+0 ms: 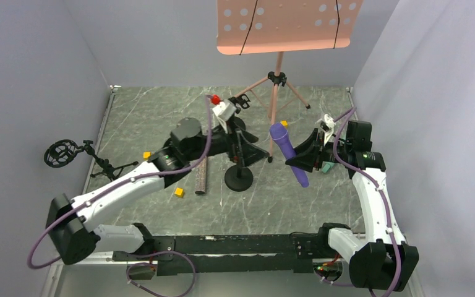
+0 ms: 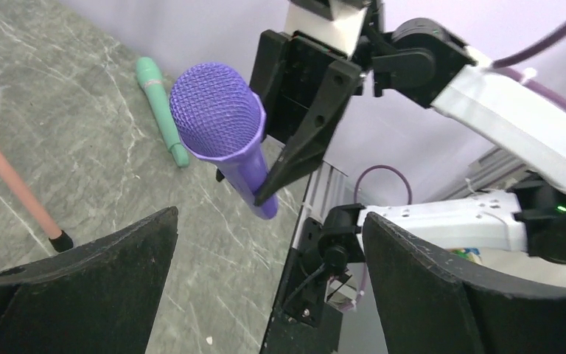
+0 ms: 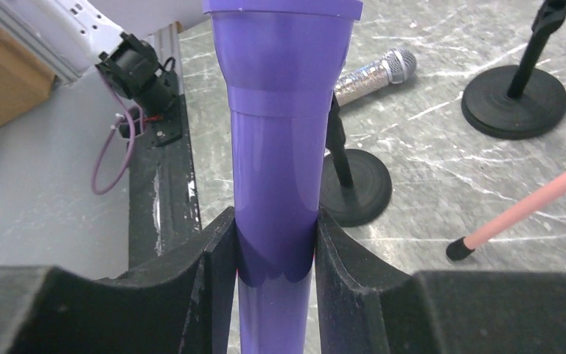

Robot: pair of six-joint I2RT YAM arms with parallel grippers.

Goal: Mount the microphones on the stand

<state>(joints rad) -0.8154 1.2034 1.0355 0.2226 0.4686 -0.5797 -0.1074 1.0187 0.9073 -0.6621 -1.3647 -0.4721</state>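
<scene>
I'm holding the purple mic aloft over the right half of the tabletop, between the centre stand and the right edge, with the right claw pinching its lower handle. The left claw is hanging spread wide, facing it. I'm worrying that the smooth, glossy barrel may pivot or slide, since the big mesh head is sitting tilted, far from the grip. Pressing it in hard could also topple the stand.

**Held up in the air**

I see the right gripper holding the purple microphone above the table. The left gripper has its black fingers wide apart beside the microphone's head. The mint-green microphone lies flat behind.
</scene>
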